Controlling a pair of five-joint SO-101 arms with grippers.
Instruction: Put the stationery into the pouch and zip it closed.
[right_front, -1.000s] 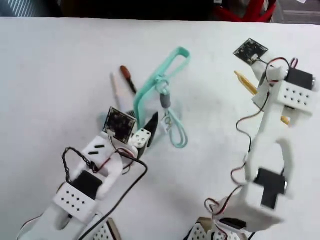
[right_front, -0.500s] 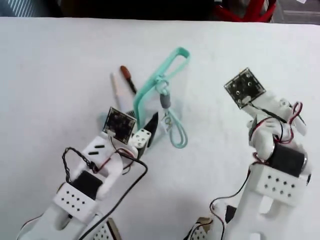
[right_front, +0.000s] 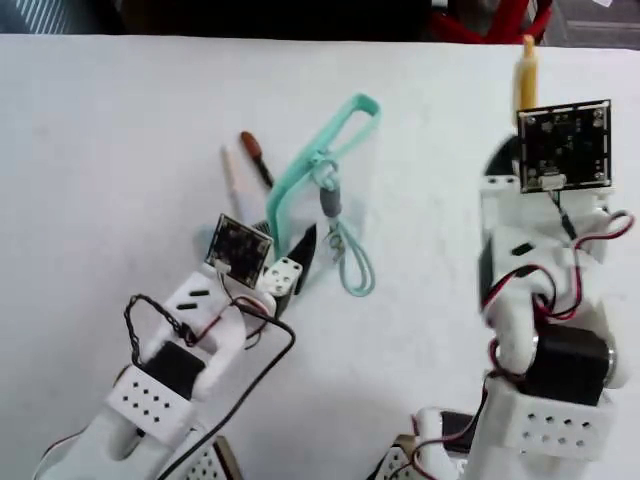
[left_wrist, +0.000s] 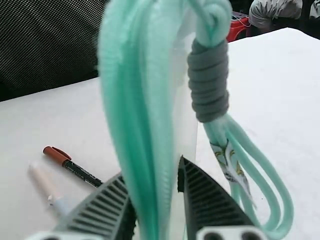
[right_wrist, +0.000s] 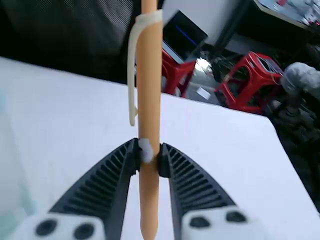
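being pinched in the left gripper (left_wrist: 151, 170) is the pouch (left_wrist: 135, 90). the pen (right_wrist: 150, 75) is being clamped in the right gripper (right_wrist: 148, 150).

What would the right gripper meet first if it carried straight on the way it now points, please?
Probably nothing: the right gripper, shut on the orange pen, points over the table toward its far edge; depth is unclear.
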